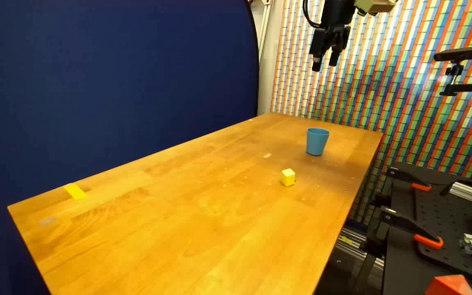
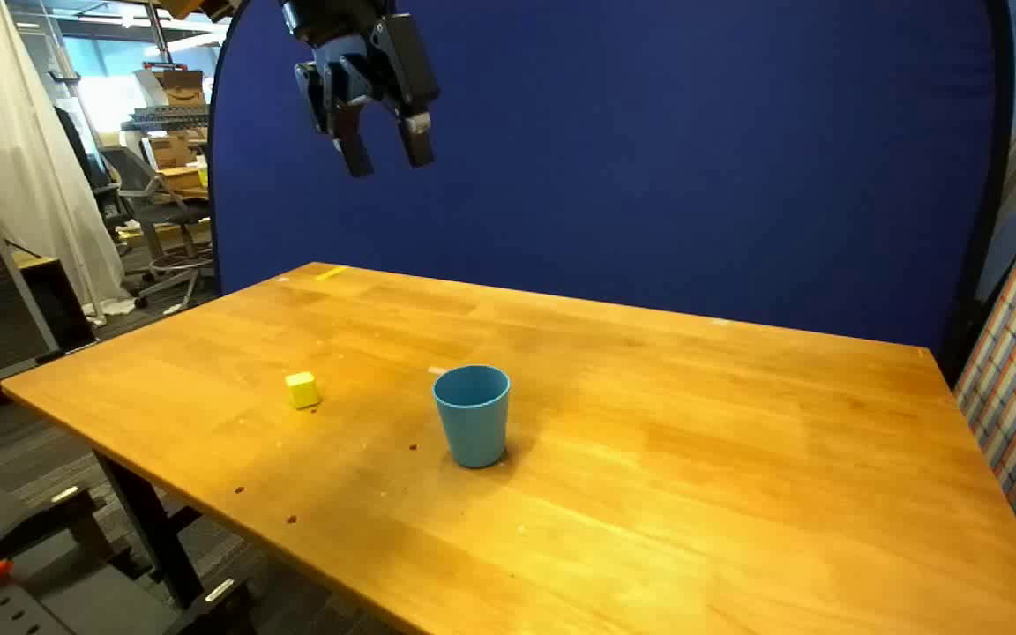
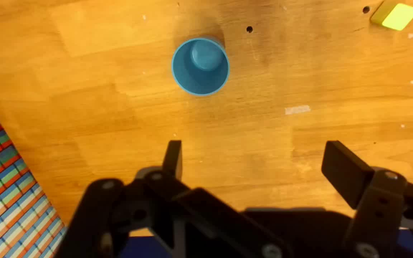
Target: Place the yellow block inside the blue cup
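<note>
The yellow block (image 1: 288, 177) is a small bright yellow cube on the wooden table, also seen in an exterior view (image 2: 302, 390) and at the top right of the wrist view (image 3: 396, 16). The blue cup (image 1: 316, 141) stands upright on the table, apart from the block, and shows in an exterior view (image 2: 474, 416). In the wrist view the cup (image 3: 200, 66) is seen from above and its inside is empty. My gripper (image 3: 251, 157) is open with nothing between its fingers. It hangs high above the table in both exterior views (image 1: 325, 65) (image 2: 390, 164).
The wooden table (image 1: 178, 229) has a flat yellow strip (image 1: 75, 191) near a corner and a small pale tape piece (image 3: 297, 109) near the cup. A dark blue screen (image 2: 649, 159) stands behind the table. A black side table with clamps (image 1: 408, 229) stands beside it.
</note>
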`<state>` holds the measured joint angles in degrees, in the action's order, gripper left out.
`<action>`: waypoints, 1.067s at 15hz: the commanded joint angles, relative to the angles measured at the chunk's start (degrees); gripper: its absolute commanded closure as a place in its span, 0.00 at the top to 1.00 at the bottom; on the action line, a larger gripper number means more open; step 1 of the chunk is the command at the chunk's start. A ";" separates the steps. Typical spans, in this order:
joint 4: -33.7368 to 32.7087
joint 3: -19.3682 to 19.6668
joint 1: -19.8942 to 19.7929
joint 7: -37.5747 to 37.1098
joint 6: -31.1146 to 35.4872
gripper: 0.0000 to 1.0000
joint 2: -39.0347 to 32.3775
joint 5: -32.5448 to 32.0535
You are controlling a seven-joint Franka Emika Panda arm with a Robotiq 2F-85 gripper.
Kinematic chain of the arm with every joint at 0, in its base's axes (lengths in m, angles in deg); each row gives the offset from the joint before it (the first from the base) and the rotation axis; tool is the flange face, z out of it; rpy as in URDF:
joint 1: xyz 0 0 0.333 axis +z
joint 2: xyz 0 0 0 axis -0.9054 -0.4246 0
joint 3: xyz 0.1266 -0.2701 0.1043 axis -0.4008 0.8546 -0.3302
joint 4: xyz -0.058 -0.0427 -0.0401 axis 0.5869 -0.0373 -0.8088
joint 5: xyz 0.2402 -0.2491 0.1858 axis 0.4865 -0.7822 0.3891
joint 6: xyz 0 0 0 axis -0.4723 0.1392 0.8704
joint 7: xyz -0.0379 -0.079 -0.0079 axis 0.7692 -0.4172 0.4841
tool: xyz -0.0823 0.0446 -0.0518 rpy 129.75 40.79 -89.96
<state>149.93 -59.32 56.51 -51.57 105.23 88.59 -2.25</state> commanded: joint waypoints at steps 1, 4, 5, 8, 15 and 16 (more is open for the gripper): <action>-0.35 0.60 0.61 -0.12 -0.15 1.00 0.02 -0.21; -1.03 0.60 0.61 -0.12 -0.15 1.00 0.08 -0.21; -1.07 0.60 0.61 -0.12 -0.15 1.00 0.08 -0.21; -2.70 0.75 1.17 0.25 3.23 1.00 -4.06 0.78; -11.59 -1.46 8.97 13.10 9.27 1.00 -28.58 17.43; -13.78 -2.47 9.29 14.32 8.89 1.00 -32.28 19.20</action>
<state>143.90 -60.14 64.43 -42.69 113.80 67.40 11.07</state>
